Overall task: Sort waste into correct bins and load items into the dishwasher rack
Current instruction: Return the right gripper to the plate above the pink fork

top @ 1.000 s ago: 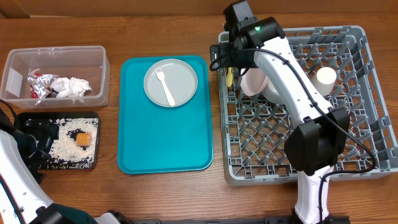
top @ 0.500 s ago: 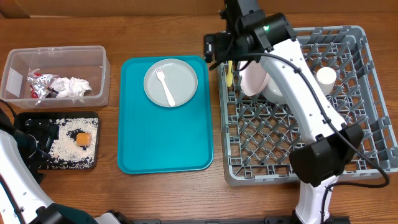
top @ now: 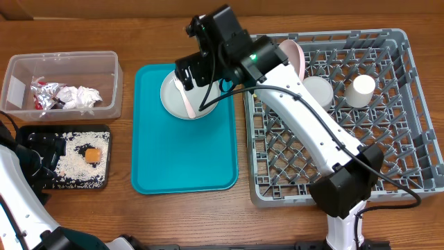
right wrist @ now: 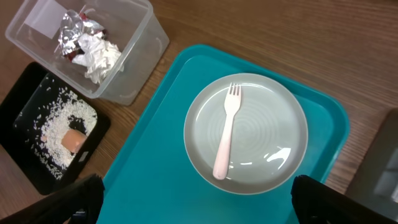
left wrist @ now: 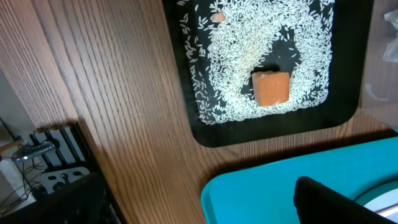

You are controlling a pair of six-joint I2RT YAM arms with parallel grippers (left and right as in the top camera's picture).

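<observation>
Wooden table (top: pixel 173 217) carries teal tray (top: pixel 184 156), rack (top: pixel 277 142).

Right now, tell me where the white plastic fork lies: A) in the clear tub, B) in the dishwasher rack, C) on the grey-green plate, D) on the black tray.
C: the white plastic fork lies on the grey-green plate, which sits on the teal tray.

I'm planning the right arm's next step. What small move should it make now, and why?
Probably lower the right gripper toward the white plastic fork and close on its handle. The jaws stand open and empty above it, the fork lies loose on the grey-green plate, and neither is in the dishwasher rack yet.
</observation>
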